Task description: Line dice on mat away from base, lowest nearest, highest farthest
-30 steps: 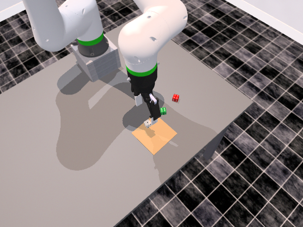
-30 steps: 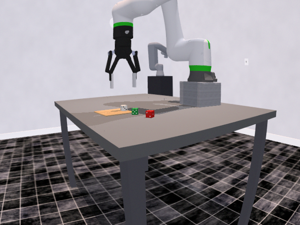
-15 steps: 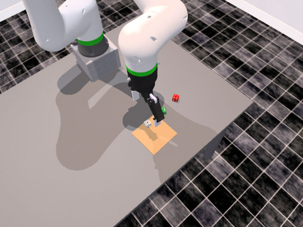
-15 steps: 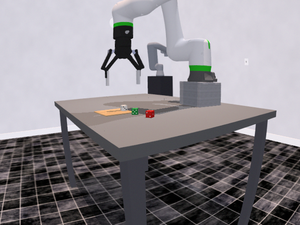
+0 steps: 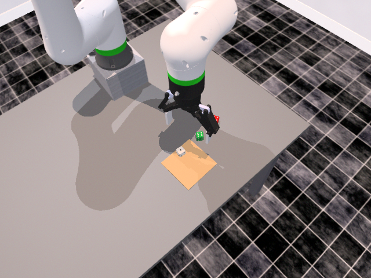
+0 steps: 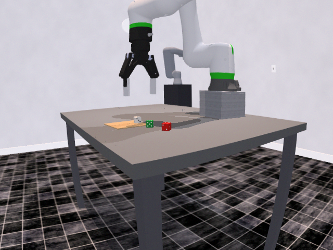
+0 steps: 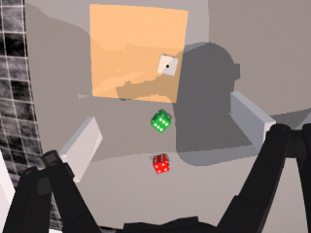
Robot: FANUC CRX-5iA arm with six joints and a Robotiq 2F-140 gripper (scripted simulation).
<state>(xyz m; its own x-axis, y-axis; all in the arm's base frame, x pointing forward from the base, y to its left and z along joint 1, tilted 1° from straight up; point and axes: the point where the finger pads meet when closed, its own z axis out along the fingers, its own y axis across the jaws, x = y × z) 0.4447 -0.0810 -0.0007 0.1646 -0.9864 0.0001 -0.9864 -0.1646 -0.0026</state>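
The orange mat [image 5: 188, 163] lies flat on the table; it also shows in the side view [image 6: 122, 124] and the wrist view [image 7: 138, 52]. A white die [image 5: 180, 151] [image 6: 137, 119] [image 7: 167, 65] showing one pip sits on the mat near the middle of the edge closest to the base. A green die [image 5: 199, 135] [image 6: 149, 123] [image 7: 161, 120] lies on the table just off the mat. A red die [image 5: 216, 119] [image 6: 166, 126] [image 7: 161, 163] lies on the table beyond it. My gripper [image 5: 187, 130] [image 6: 139, 87] [image 7: 162, 116] is open and empty, high above the dice.
The grey pedestal [image 5: 119, 75] under the robot base stands at the back of the table. The table's right edge [image 5: 263, 167] runs close to the mat. A dark box [image 6: 177, 95] stands behind the table.
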